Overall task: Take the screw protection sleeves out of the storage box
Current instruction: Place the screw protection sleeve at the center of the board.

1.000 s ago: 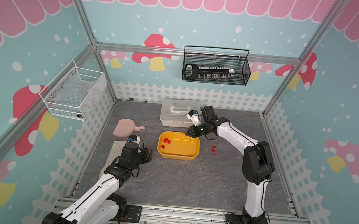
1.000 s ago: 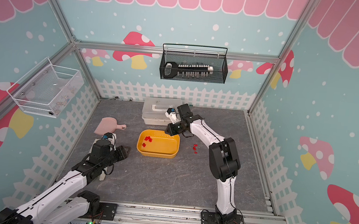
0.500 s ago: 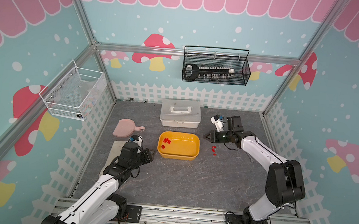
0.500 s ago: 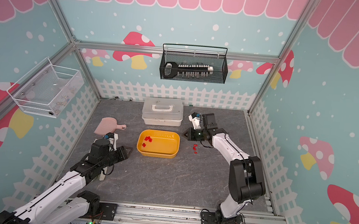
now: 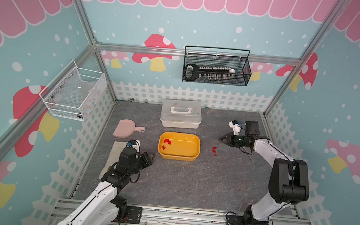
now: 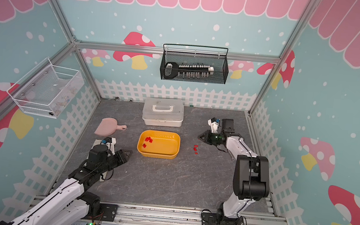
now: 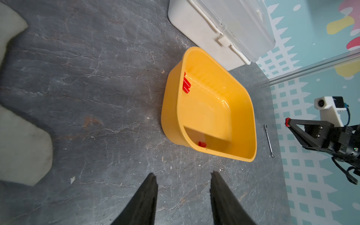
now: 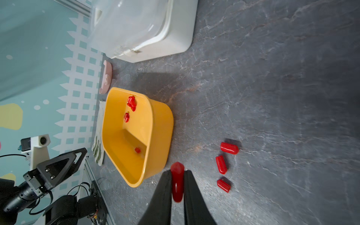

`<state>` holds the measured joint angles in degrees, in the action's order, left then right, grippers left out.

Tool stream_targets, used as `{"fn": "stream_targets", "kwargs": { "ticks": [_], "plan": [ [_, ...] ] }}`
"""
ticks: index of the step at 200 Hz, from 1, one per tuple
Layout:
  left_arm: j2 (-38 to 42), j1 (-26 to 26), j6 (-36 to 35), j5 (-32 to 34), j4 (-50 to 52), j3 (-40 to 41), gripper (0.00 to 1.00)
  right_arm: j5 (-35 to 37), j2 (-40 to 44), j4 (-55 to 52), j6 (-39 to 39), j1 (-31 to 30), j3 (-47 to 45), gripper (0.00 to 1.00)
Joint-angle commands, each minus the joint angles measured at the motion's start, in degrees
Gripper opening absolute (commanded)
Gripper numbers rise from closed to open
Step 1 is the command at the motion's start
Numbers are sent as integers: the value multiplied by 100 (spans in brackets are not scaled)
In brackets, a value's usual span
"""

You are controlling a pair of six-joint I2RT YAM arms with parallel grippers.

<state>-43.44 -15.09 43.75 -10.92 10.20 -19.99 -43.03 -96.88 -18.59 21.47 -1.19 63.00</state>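
The yellow storage box sits mid-table. Several red screw protection sleeves lie at its left end, also seen in the right wrist view. Three sleeves lie on the table right of the box. My right gripper hovers just beyond them, shut on one red sleeve. Left of the box's front corner, my left gripper stands open with nothing between its fingers.
A white lidded case stands behind the box. A pink scoop and a cloth lie at the left. A small wrench lies right of the box. Wire baskets hang on the back wall and left wall.
My right gripper has swung from the box's back right corner out to the right, past the loose sleeves, carrying a sleeve. The left arm has moved only slightly.
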Motion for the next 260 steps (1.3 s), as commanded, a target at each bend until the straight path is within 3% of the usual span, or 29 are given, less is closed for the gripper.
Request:
{"fn": "stream_targets", "kwargs": {
  "ticks": [1, 104, 260],
  "plan": [
    [-106, -58, 104, 40, -238, -51, 47, 220, -55, -433, -485, 31, -44, 16],
    [-307, -646, 120, 467, -77, -260, 47, 758, -447, -420, -820, 31, -194, 17],
    [-415, -723, 156, 503, -253, -172, 47, 1124, -989, -608, -943, -230, 157, 17]
  ]
}}
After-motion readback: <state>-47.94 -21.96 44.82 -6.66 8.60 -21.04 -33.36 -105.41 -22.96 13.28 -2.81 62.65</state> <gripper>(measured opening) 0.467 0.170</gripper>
